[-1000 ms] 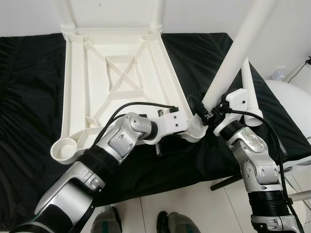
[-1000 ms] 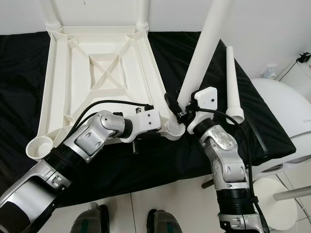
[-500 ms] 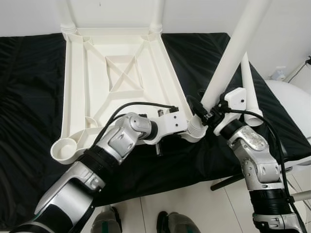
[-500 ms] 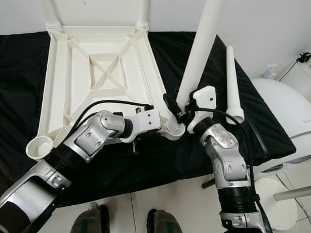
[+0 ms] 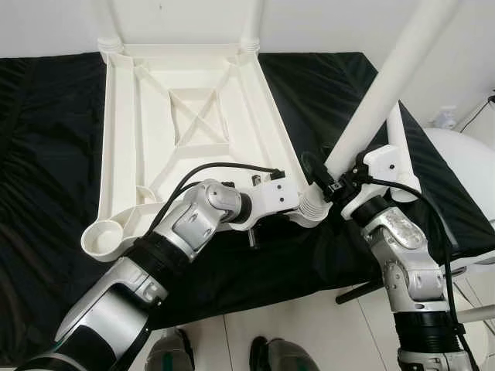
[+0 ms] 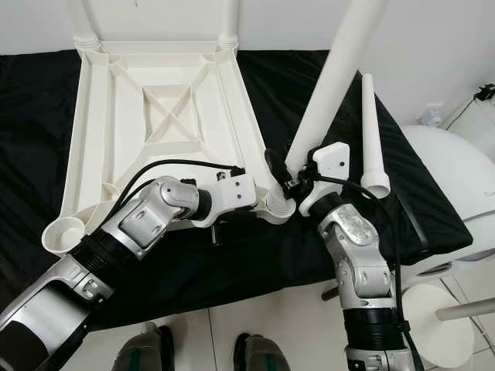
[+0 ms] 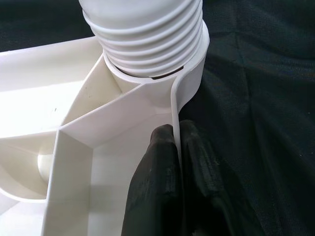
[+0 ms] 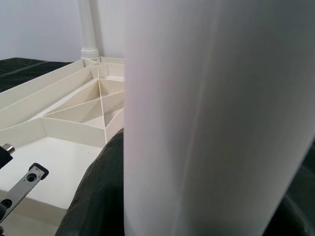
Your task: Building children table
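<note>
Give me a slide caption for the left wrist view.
Left gripper pinches the upturned white table's rim beside the corner socket where a ribbed table leg is seated.

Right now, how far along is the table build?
Done: the upside-down tabletop has two legs standing in its far corners. In hand: the right gripper holds the third leg, its ribbed end at the near-right corner socket, while the left gripper pinches the tabletop's rim. Left: the spare leg for the open near-left socket.
</note>
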You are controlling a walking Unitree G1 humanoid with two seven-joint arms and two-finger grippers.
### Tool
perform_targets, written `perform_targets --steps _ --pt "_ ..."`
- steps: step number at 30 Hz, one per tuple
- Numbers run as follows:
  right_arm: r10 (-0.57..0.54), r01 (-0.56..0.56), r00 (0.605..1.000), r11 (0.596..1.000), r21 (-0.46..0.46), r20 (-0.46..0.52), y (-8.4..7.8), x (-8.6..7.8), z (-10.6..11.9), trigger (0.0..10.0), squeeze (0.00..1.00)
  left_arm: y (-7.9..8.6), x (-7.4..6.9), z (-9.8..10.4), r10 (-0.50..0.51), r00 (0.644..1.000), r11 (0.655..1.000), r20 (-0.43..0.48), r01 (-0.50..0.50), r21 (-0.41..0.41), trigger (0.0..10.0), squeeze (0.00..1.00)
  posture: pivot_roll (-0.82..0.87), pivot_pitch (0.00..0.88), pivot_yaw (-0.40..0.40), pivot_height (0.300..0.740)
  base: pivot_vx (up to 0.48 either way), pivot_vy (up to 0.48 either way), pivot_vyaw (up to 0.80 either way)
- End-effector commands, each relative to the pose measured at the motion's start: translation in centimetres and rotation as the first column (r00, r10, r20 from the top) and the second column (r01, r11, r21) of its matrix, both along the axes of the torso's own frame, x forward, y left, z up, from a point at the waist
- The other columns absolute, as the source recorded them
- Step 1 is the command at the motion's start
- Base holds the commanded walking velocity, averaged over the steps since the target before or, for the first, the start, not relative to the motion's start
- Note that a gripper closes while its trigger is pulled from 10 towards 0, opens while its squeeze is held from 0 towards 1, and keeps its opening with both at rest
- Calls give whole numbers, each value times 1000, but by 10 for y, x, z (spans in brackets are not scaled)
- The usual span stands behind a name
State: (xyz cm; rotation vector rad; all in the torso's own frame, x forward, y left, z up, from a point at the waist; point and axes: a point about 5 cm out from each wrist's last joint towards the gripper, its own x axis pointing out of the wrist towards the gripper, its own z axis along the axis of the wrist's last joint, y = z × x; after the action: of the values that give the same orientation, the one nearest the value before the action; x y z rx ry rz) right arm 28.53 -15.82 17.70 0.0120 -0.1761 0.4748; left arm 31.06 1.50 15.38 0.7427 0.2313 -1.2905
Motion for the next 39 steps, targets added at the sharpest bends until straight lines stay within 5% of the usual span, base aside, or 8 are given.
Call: perform_targets --steps 1,39 --pt "-28 24 986 999 -25 -163 -4 -5 -34 10000 0 11 10 3 70 996 997 46 -71 33 10000 0 1 119 -56 740 0 0 0" --pt "-188 203 970 975 87 -155 17 -21 -30 10000 0 11 10 5 64 997 997 45 -65 32 10000 0 -1 135 -53 740 0 0 0"
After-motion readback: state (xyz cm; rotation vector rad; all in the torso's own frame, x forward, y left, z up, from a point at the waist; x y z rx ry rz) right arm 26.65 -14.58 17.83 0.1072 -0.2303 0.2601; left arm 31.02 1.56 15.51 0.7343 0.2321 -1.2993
